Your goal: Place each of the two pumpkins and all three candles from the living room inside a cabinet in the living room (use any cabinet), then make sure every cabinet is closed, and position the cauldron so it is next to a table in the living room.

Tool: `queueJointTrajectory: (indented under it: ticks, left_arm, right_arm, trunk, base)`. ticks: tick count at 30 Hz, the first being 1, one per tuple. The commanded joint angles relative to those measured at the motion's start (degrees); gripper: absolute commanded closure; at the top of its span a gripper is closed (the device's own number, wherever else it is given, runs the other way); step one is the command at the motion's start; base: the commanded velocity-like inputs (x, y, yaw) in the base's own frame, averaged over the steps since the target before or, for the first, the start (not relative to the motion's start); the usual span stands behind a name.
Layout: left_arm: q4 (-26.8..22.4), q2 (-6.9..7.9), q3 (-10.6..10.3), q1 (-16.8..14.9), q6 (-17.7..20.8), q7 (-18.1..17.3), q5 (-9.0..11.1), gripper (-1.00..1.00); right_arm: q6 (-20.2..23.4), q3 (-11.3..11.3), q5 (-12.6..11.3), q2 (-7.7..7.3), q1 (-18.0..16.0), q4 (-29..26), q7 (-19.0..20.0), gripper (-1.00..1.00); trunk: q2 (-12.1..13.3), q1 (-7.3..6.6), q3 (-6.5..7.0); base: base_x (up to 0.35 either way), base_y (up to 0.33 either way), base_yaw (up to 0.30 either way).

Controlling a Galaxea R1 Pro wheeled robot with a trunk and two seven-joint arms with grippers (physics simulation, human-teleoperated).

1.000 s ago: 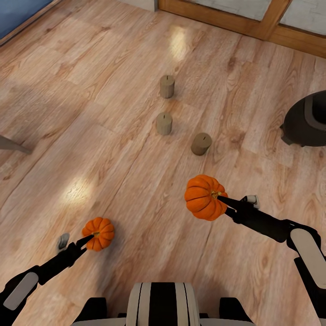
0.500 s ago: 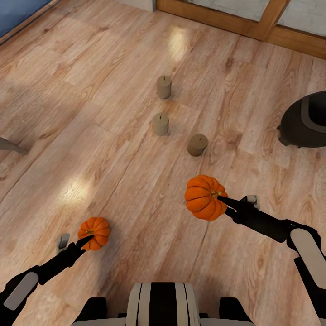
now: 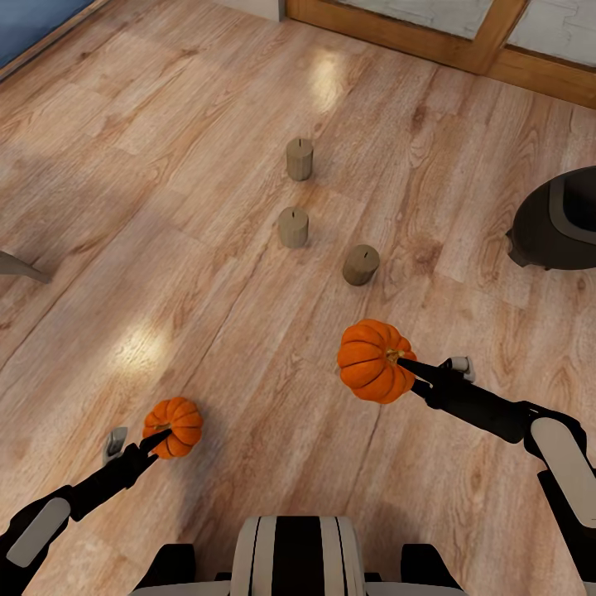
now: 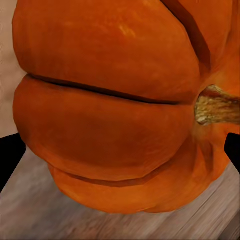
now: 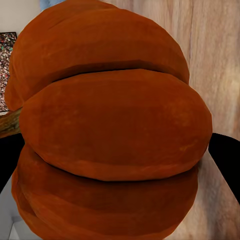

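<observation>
Your left gripper (image 3: pixel 159 437) is clamped on the smaller pumpkin (image 3: pixel 174 426), low at the left of the head view, fingers on either side of its body. In the left wrist view that pumpkin (image 4: pixel 115 115) sits right up against the camera, tan stem off to one side, dark finger (image 4: pixel 10 157) edges on either flank touching it.

Your right gripper (image 3: pixel 407 367) grips the larger pumpkin (image 3: pixel 374 361), held above the wood floor (image 3: pixel 207 273), fingertips on either side of its body. In the right wrist view the larger pumpkin (image 5: pixel 110 135) sits between the dark fingers (image 5: pixel 226 160), ribs stacked across the frame.

Three candles sit on the floor ahead of you, all upright or nearly so: far candle (image 3: pixel 300 159), middle candle (image 3: pixel 293 227) nearer to you, and a third candle (image 3: pixel 361 264) off to the right, tilted a bit. They are apart from each other.

The cauldron (image 3: pixel 556 222) stands on the floor at the right edge, partly cut off, well apart from the candles. A wood-framed wall base (image 3: pixel 430 37) runs along the top. A grey leg (image 3: pixel 21 266) pokes in at the left edge; can't tell what it belongs to.
</observation>
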Motion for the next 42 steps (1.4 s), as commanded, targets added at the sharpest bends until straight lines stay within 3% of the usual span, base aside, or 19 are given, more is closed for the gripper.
queueJointTrajectory:
  ticks: [1, 42]
  left_arm:
    - [0.01, 0.01, 0.01, -0.02, 0.46, -0.02, 0.43, -1.0]
    - [0.01, 0.01, 0.02, -0.05, 0.45, 0.01, 0.43, -1.0]
  right_arm:
    - [0.27, -0.06, 0.21, 0.0, -0.02, 0.01, 0.34, 1.0]
    - [0.27, -0.08, 0.18, 0.0, 0.0, 0.01, 0.34, 1.0]
  trunk:
    - [-0.01, -0.01, -0.03]
    - [-0.01, -0.01, -0.03]
  base:
    - [0.0, 0.0, 0.0]
    - [0.042, 0.001, 0.0]
